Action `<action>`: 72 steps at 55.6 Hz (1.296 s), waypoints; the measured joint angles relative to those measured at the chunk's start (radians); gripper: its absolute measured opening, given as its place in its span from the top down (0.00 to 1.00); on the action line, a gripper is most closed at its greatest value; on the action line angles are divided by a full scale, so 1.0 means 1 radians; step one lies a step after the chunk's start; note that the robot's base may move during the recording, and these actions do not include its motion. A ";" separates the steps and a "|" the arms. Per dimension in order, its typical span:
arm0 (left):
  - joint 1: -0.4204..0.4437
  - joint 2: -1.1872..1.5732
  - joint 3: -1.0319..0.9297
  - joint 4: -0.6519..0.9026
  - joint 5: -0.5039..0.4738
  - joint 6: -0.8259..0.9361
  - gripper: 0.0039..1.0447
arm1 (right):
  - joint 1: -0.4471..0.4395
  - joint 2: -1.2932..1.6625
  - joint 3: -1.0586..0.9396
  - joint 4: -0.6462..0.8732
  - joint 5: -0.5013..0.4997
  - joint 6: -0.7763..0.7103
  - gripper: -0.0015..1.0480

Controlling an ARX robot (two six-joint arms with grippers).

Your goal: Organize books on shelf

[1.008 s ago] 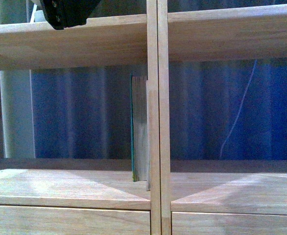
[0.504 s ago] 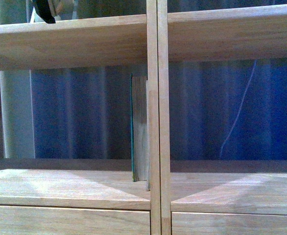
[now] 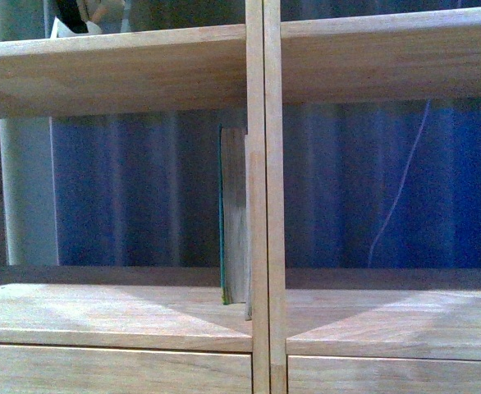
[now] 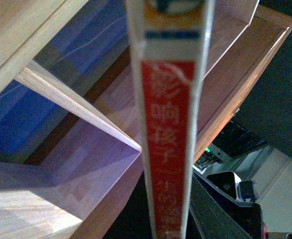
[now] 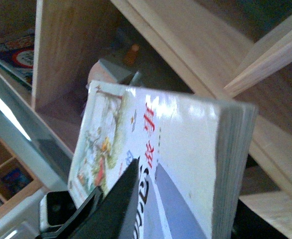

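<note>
Your thin book [image 4: 168, 149] fills the left wrist view spine-on, close before the shelf [image 4: 86, 112]; its red band reads 影响孩子, the rest is blurred; the left fingers show at the bottom, on either side of the spine. Only the right wrist view shows the illustrated book [image 5: 186, 144], tilted in the air near a shelf board; the right fingers [image 5: 117, 201] grip it, one dark finger flat on the cover; its title is only partly readable. Only the front view shows the teal book [image 3: 234, 213], upright in the left compartment, touching the centre divider; behind hangs a blue curtain [image 3: 134, 189] crossed by a white cable [image 3: 398, 185].
</note>
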 joint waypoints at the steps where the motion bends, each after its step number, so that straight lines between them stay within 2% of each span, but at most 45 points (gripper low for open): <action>1: 0.002 0.000 0.000 -0.001 0.000 0.004 0.94 | -0.004 0.000 0.000 0.001 0.000 -0.003 0.58; 14: 0.047 0.001 0.000 -0.016 0.027 0.076 0.94 | -0.110 -0.031 0.000 0.006 0.026 -0.174 0.26; 19: 0.090 0.001 0.000 -0.040 0.052 0.130 0.94 | -0.195 -0.071 -0.018 0.013 0.019 -0.308 0.09; 21: 0.108 0.001 0.000 -0.056 0.062 0.156 0.94 | -0.237 -0.086 -0.031 0.013 0.002 -0.354 0.05; 25: 0.158 -0.008 0.000 -0.121 0.072 0.243 0.94 | -0.368 -0.111 -0.072 0.028 -0.051 -0.441 0.07; 34: 0.247 -0.029 -0.007 -0.182 0.073 0.426 0.94 | -0.579 -0.112 -0.140 0.122 -0.130 -0.506 0.07; 40: 0.297 -0.065 -0.038 -0.192 0.069 0.545 0.94 | -0.665 -0.100 -0.177 0.185 -0.163 -0.547 0.07; 49: 0.364 -0.129 -0.107 -0.179 0.088 0.719 0.94 | -0.732 -0.096 -0.226 0.233 -0.202 -0.584 0.07; 53: 0.420 -0.171 -0.157 -0.157 0.136 0.784 0.94 | -0.761 -0.103 -0.264 0.238 -0.208 -0.589 0.07; 61: 0.520 -0.228 -0.241 -0.078 0.237 0.795 0.94 | -0.773 -0.108 -0.294 0.241 -0.204 -0.593 0.07; 69: 0.583 -0.245 -0.302 -0.023 0.285 0.802 0.94 | -0.773 -0.112 -0.294 0.242 -0.205 -0.596 0.07; 72: 0.607 -0.239 -0.327 -0.013 0.295 0.803 0.94 | -0.792 -0.135 -0.236 0.014 -0.337 -0.617 0.15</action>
